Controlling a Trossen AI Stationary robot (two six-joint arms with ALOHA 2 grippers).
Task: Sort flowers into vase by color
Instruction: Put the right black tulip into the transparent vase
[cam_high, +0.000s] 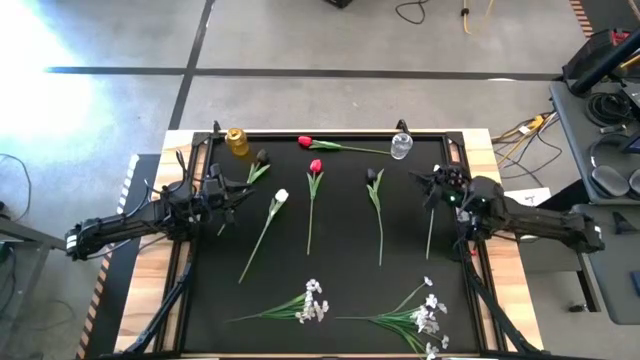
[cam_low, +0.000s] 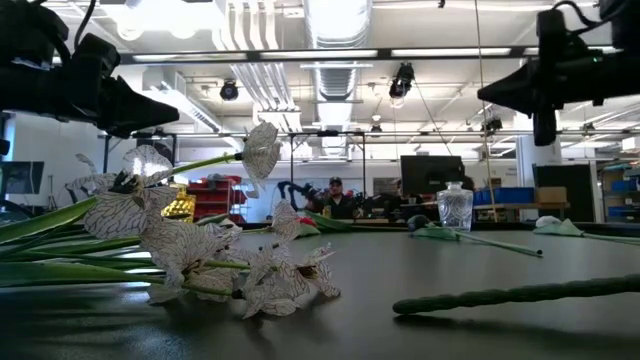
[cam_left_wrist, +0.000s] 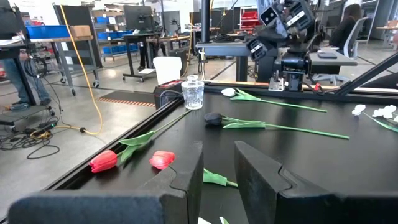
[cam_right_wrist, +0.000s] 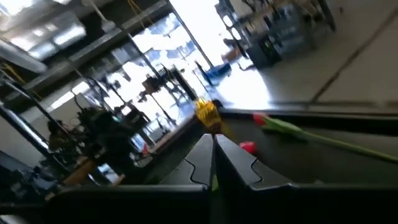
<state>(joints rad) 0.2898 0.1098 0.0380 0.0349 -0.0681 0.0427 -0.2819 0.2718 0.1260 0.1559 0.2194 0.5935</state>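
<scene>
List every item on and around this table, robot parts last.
Mat: one, black, on the wooden table.
Amber vase: one, yellow, far left corner.
Glass vase: one, clear, far right.
Red tulips: two, red, far middle.
White tulips: two, white, one left of centre, one under the right arm.
Dark tulips: two, blackish, one centre-right, one by the left arm.
Blossom sprays: two, white, near edge.
Left claw: dark, mat's left side.
Right claw: dark, mat's right side.

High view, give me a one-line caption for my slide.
Two arms flank a black mat strewn with flowers; the right gripper hovers above a white flower, amber vase and clear vase behind.
</scene>
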